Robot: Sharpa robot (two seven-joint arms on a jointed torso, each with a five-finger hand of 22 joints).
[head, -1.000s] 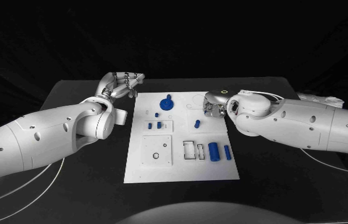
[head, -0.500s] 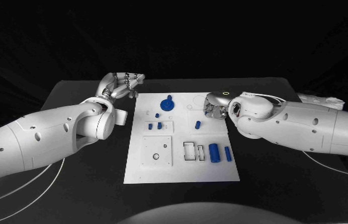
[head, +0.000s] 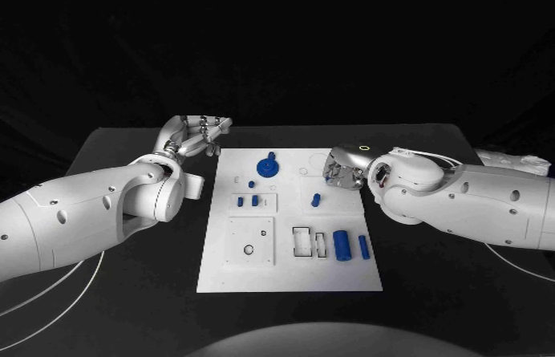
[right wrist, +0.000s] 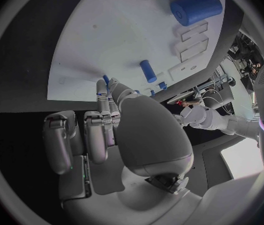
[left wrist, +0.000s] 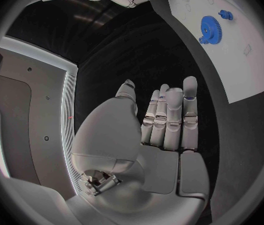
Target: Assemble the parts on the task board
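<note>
Right hand (head: 343, 169) seemingly empty, just beside small blue peg (head: 313, 199).

Black table (head: 139, 293), white cables (head: 41, 293) on it

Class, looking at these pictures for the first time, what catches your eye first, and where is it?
The white rectangular task board lies mid-table, a blue gear-shaped part near its far edge and a fat blue cylinder near its right side. The left hand hangs off the board's far-left corner; the right hand hangs over its right edge.
</note>
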